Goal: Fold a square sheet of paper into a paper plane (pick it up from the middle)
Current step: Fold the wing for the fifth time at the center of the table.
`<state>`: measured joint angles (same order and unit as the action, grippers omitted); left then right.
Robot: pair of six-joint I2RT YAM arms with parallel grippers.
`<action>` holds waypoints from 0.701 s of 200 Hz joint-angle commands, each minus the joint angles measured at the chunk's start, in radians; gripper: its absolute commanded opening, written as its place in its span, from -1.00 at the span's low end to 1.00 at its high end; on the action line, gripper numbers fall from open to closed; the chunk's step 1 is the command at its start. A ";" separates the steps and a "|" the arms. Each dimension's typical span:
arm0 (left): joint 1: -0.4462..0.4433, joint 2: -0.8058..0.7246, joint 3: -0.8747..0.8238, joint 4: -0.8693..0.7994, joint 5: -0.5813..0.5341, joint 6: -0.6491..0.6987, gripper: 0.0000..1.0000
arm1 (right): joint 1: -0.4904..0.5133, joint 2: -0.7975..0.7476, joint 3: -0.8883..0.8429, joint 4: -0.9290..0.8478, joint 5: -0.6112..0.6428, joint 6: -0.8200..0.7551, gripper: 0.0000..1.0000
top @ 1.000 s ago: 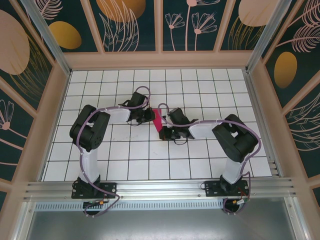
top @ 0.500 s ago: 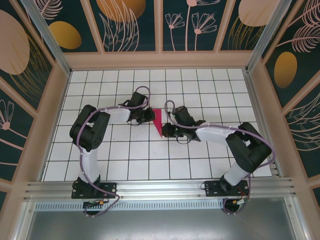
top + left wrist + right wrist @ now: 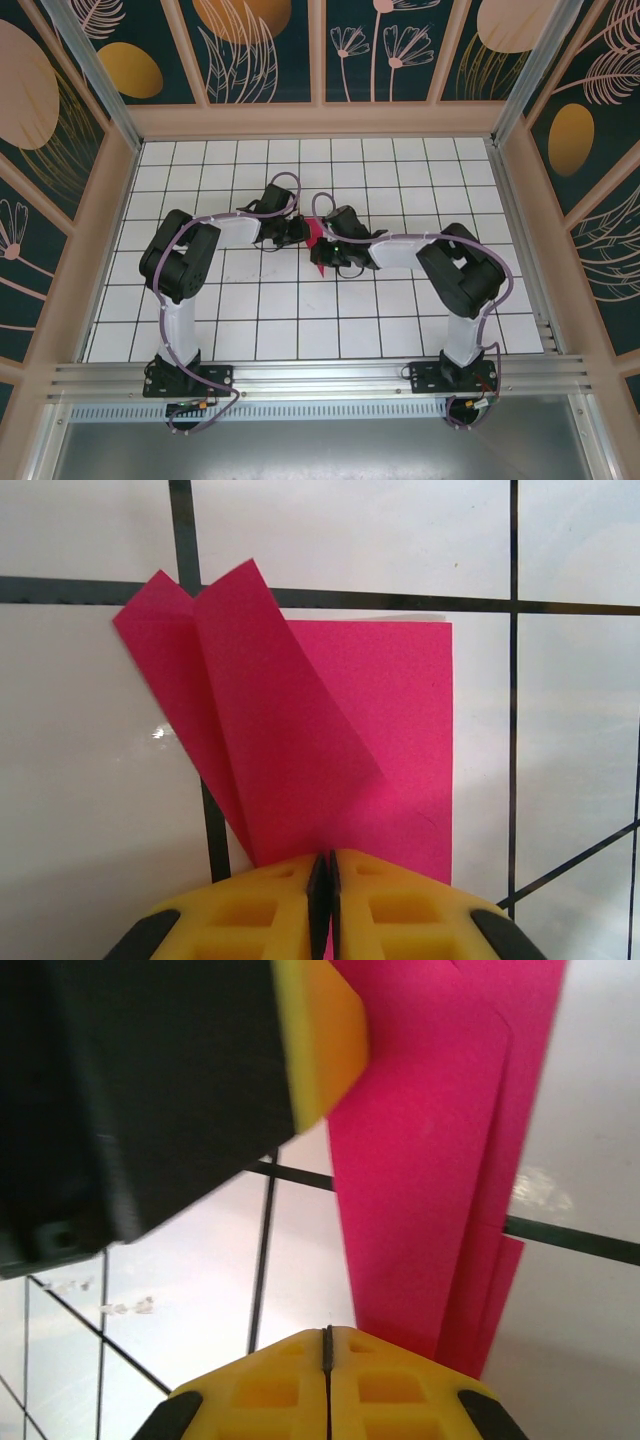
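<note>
Pink paper (image 3: 330, 740), part-folded: thin, floppy; L gripper (image 3: 325, 865) pinches its edge; R gripper (image 3: 327, 1335) pressed together at its other end; hold by stiffer creased layers

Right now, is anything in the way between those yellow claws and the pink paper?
Nothing visible. The left gripper is shut on the pink paper, and the right gripper, also shut, sits right against its edge.

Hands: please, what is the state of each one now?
Left hand: closed, holding the pink paper.
Right hand: closed; whether it grips the paper cannot be told.
</note>
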<state>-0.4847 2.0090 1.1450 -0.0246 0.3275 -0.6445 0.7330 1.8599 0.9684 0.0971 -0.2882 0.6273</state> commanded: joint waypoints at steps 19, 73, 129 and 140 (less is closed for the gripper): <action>0.007 0.083 -0.026 -0.005 -0.140 0.011 -0.64 | 0.001 0.041 0.028 -0.072 0.031 0.016 -0.87; 0.011 -0.082 -0.054 0.121 -0.047 0.043 -0.32 | -0.033 0.024 -0.078 -0.035 -0.068 -0.047 -0.87; 0.012 -0.235 -0.280 0.394 0.068 0.051 -0.26 | -0.080 -0.012 -0.191 -0.073 -0.239 -0.284 -0.88; 0.012 -0.261 -0.322 0.442 0.099 0.043 -0.25 | -0.092 -0.028 -0.204 -0.066 -0.256 -0.299 -0.88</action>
<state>-0.4759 1.8046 0.9024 0.2554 0.3534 -0.6102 0.6598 1.8355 0.8391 0.1814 -0.4801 0.4377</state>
